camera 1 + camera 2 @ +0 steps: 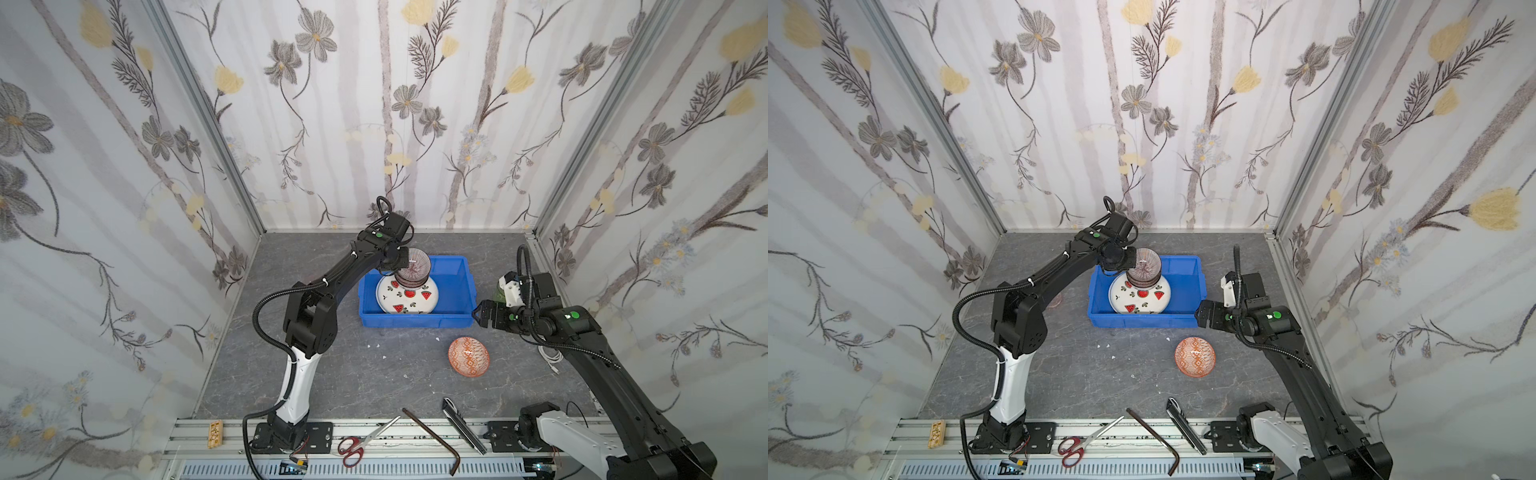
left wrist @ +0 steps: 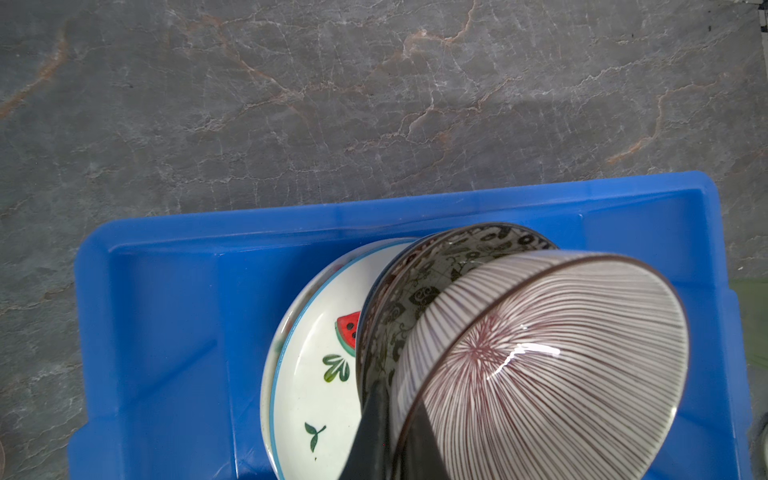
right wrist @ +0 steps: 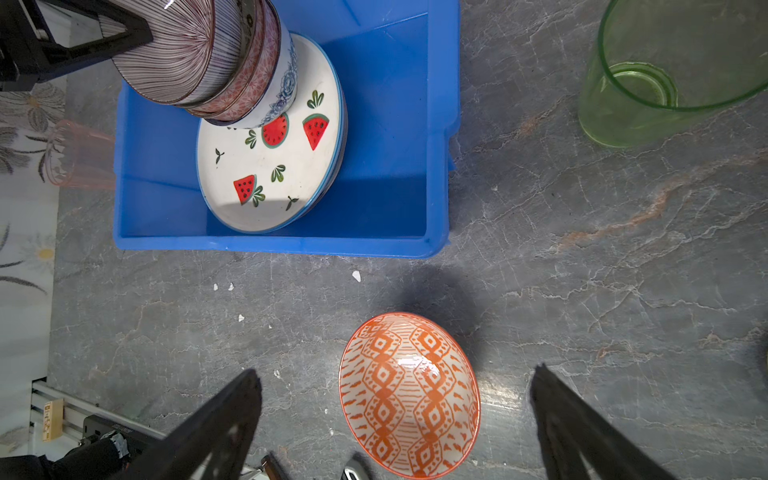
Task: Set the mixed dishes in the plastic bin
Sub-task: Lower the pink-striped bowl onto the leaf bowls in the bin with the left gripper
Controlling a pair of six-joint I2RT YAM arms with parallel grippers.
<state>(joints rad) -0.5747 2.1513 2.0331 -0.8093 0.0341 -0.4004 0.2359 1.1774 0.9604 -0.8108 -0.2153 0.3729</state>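
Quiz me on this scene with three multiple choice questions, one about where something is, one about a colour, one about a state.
1. Where is the orange bowl? A) inside the bin B) on the table in front of the bin C) on the table behind the bin
2. What colour is the bin? A) blue B) red C) white
3. The left hand is: A) open and empty B) open around the bin's wall C) shut on the striped bowl's rim
Answers: 1 B, it sits on bare table outside the front wall. 2 A, its walls are bright blue. 3 C, its fingers pinch the rim.
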